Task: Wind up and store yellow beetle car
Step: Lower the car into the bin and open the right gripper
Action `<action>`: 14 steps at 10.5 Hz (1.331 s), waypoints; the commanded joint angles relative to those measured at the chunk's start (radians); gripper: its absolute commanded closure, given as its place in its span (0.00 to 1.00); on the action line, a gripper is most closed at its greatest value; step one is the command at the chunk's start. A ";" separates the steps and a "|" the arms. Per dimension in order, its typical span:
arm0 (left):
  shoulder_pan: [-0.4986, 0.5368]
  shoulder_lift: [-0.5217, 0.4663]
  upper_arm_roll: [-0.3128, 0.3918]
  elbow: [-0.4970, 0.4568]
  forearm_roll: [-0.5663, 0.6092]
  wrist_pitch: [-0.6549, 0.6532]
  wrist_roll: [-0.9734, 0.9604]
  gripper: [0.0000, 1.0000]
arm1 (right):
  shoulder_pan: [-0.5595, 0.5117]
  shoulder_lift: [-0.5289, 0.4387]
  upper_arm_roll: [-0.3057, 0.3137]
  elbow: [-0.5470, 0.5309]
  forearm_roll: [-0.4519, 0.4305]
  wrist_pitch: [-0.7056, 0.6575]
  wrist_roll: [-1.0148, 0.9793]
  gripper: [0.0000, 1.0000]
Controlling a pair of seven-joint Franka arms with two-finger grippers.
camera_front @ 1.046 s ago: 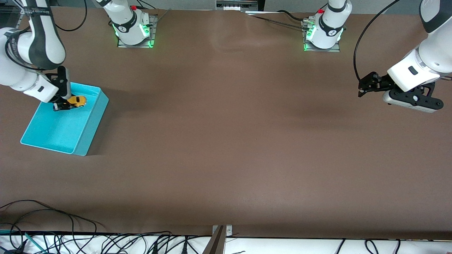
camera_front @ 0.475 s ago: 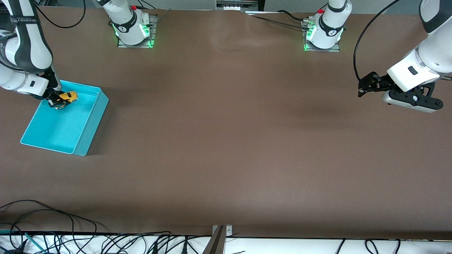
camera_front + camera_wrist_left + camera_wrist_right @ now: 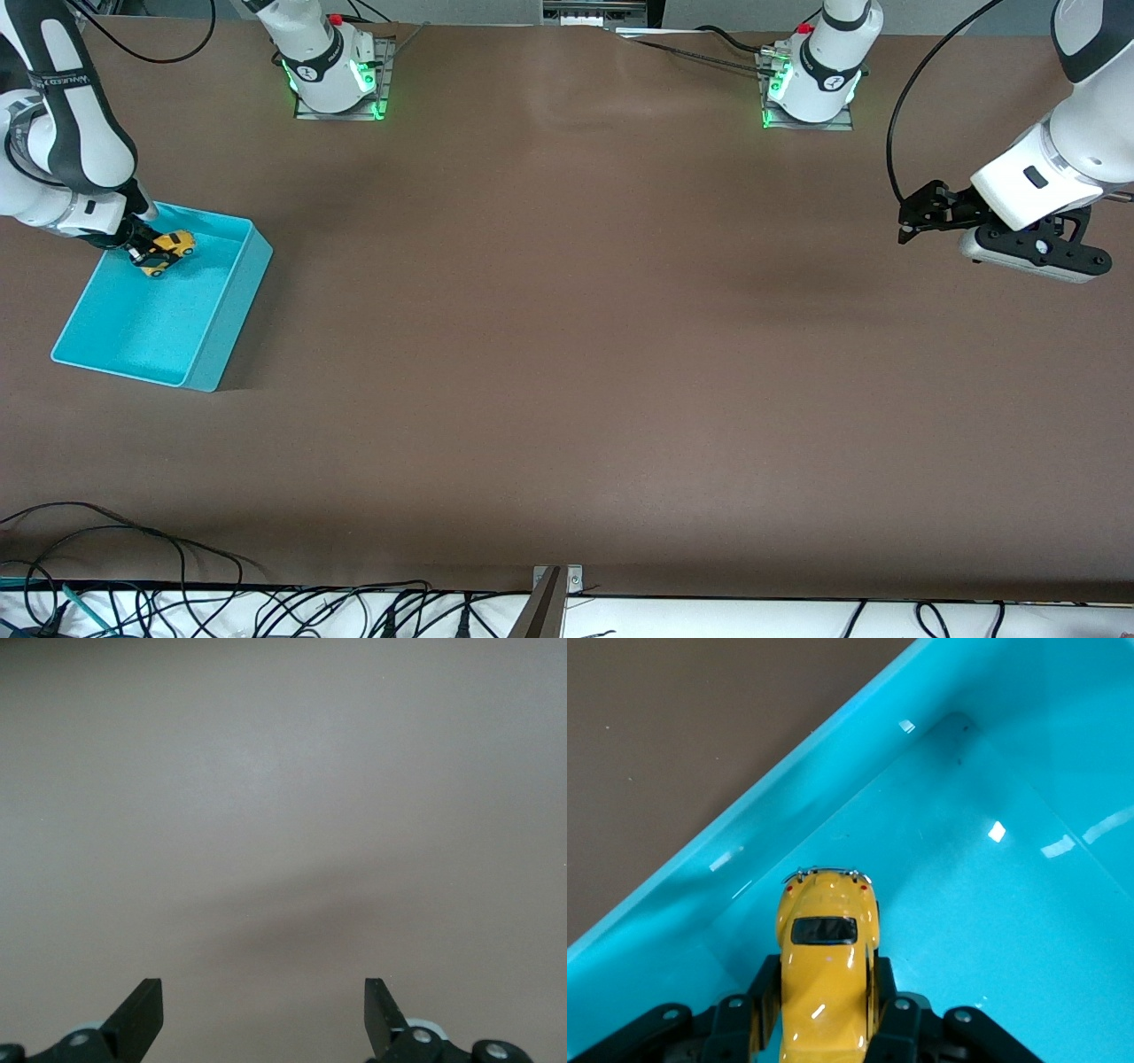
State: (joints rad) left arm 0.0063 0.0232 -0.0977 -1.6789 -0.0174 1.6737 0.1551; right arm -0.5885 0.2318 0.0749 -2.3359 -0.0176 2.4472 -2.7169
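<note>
The right end effector (image 3: 142,254) is clamped on the small yellow-orange plastic beetle car (image 3: 166,250), low inside the turquoise plastic bin (image 3: 226,337) at the table's (image 3: 567,354) nine o'clock. Storing is underway; releasing comes next. The left end effector (image 3: 912,223) waits spread wide at three o'clock.

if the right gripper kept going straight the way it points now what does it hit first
Most likely the floor of the turquoise bin, near a corner. The right gripper, fingers shut on the yellow beetle car, points into the bin, so the car would probably touch first; how high it hangs is unclear.
</note>
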 commanded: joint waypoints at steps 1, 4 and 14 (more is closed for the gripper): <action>0.001 -0.006 -0.004 0.004 0.011 -0.002 0.004 0.00 | -0.036 0.050 0.011 -0.010 -0.009 0.071 -0.064 1.00; 0.001 -0.006 -0.004 0.004 0.011 -0.002 0.004 0.00 | -0.039 0.069 0.011 -0.010 -0.005 0.084 -0.064 0.89; 0.000 -0.006 -0.004 0.004 0.011 -0.002 -0.002 0.00 | -0.013 -0.080 0.074 0.095 0.048 -0.188 0.179 0.00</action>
State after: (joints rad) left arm 0.0064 0.0232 -0.0977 -1.6789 -0.0174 1.6737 0.1551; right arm -0.6045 0.1903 0.1249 -2.2491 0.0150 2.2950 -2.6209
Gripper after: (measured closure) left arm 0.000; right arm 0.000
